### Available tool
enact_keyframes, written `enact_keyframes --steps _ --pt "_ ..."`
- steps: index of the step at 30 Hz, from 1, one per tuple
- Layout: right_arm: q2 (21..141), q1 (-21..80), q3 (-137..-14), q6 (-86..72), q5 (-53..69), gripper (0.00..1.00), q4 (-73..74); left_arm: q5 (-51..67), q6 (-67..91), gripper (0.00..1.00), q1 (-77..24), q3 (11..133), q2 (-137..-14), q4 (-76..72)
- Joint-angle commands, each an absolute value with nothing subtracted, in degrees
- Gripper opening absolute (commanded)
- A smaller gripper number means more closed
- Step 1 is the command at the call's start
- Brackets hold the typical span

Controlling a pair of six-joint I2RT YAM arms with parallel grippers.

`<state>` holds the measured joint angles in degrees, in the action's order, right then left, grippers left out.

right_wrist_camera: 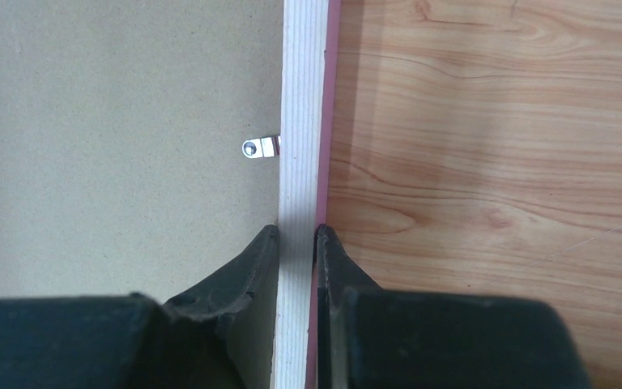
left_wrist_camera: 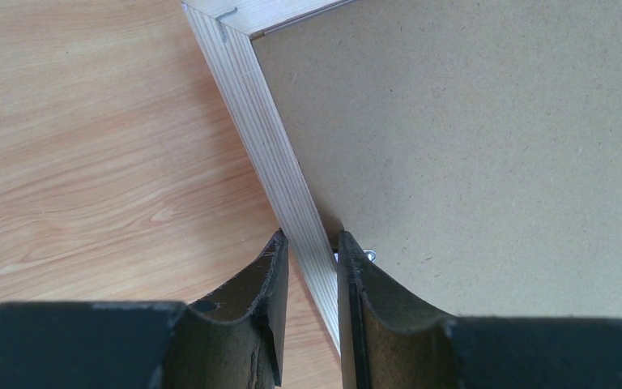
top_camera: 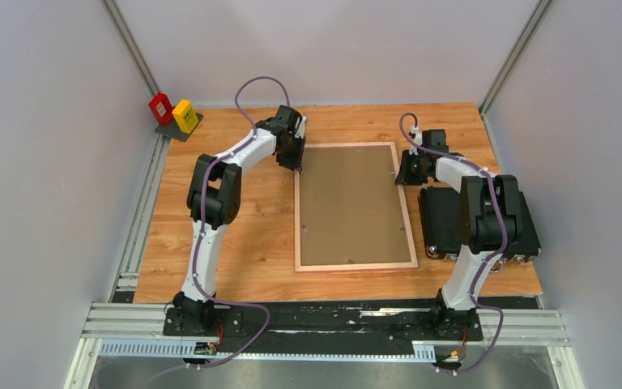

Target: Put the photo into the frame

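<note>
at the far left corner of the wooden table (top_camera: 251,243) a red block (top_camera: 160,108) and a yellow block (top_camera: 184,115) stand side by side on a dark base. the left arm reaches over to the far left part of the frame (top_camera: 356,266), which lies flat in the middle of the table with its light wood back facing up. the left gripper (left_wrist_camera: 312,239) is nearly closed and straddles the frame's left rail, one finger on the outer side over the table and the other on the inner side, both tight against the wood. a plain brown backing board (top_camera: 348,203) fills the frame. on the far right part of the frame the right gripper (right_wrist_camera: 297,231) pinches the right rail in the same way, its fingers pressed to either side; a thin pink edge shows along the outer side there. a small metal clip (right_wrist_camera: 259,148) lies on the board just beyond that gripper. a black case (top_camera: 441,219) sits on the table just to the right of the frame, under the right arm.
</note>
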<state>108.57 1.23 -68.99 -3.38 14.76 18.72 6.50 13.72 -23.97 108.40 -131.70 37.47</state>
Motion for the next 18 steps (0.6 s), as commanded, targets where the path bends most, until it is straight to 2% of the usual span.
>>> enact_keyframes --steps 1,7,18 --pt "110.0 0.6 -70.2 -3.8 14.2 0.00 19.1 9.7 10.9 0.14 -25.0 107.2 -129.5 43.0" --pt "110.2 0.5 -70.3 -3.9 14.3 0.00 19.2 9.6 9.8 0.26 -25.0 107.8 -129.9 43.7" --pt "110.2 -1.2 -70.4 -4.0 14.6 0.00 19.3 8.7 8.0 0.40 -25.4 107.6 -129.7 45.3"
